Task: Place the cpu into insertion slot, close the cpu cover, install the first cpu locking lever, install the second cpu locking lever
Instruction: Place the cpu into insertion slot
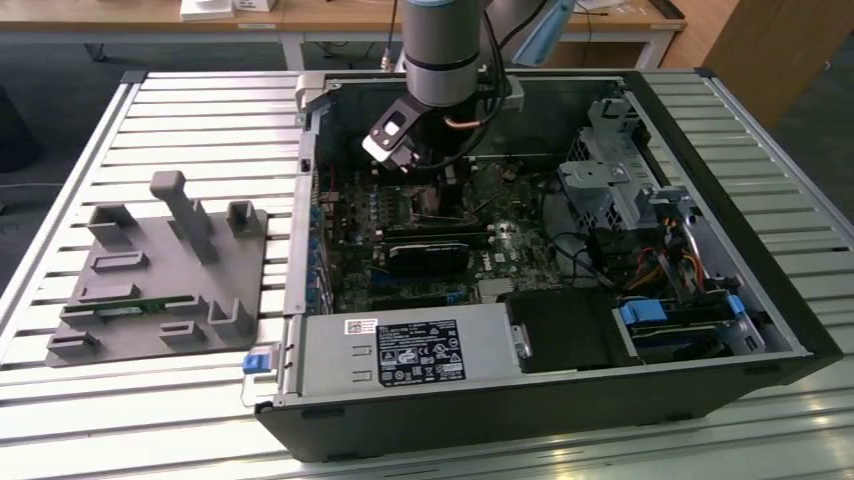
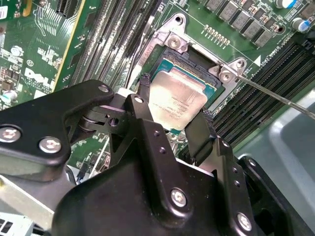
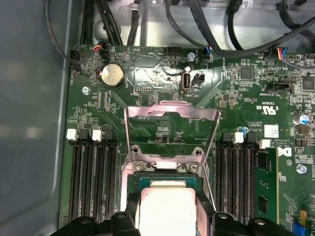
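Observation:
My gripper (image 2: 175,99) reaches down into the open computer case (image 1: 561,400) over the green motherboard (image 3: 162,78). Its two black fingers (image 2: 202,130) are shut on opposite edges of the cpu (image 2: 178,96), a silvery-grey square chip. The cpu sits at the insertion slot (image 2: 194,55), over the dark socket inside its silver rim; whether it is fully seated I cannot tell. In the first wrist view the cpu (image 3: 167,204) lies between the fingers, and the cpu cover (image 3: 172,108), a silver frame, stands swung up behind the slot. A thin locking lever (image 2: 275,96) sticks out sideways.
Long black memory slots (image 3: 93,177) flank the socket on both sides. Cable bundles (image 3: 197,24) run along the case wall. A power supply (image 1: 400,350) and drive cage (image 1: 614,180) fill the case. A grey fixture (image 1: 160,270) rests on the slatted table at the exterior view's left.

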You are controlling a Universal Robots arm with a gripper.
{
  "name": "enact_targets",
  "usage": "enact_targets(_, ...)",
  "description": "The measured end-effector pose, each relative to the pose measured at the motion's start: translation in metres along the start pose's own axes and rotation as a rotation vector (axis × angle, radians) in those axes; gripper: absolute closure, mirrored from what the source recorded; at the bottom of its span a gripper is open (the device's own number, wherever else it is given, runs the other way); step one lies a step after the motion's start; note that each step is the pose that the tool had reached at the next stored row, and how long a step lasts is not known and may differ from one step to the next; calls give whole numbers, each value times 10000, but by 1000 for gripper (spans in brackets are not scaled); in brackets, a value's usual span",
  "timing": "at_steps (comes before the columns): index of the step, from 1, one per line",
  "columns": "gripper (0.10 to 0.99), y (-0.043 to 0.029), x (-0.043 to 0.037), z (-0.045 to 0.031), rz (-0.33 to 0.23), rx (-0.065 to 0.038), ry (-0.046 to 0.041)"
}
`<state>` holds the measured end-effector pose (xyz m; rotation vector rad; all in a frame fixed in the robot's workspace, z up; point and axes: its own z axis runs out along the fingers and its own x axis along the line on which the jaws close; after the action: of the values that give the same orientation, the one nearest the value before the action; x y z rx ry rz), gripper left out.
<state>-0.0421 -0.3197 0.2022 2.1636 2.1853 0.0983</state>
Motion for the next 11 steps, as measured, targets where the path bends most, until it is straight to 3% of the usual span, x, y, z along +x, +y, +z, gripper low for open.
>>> enact_targets(11, 549, -10, 0, 54, 74, 0, -7)
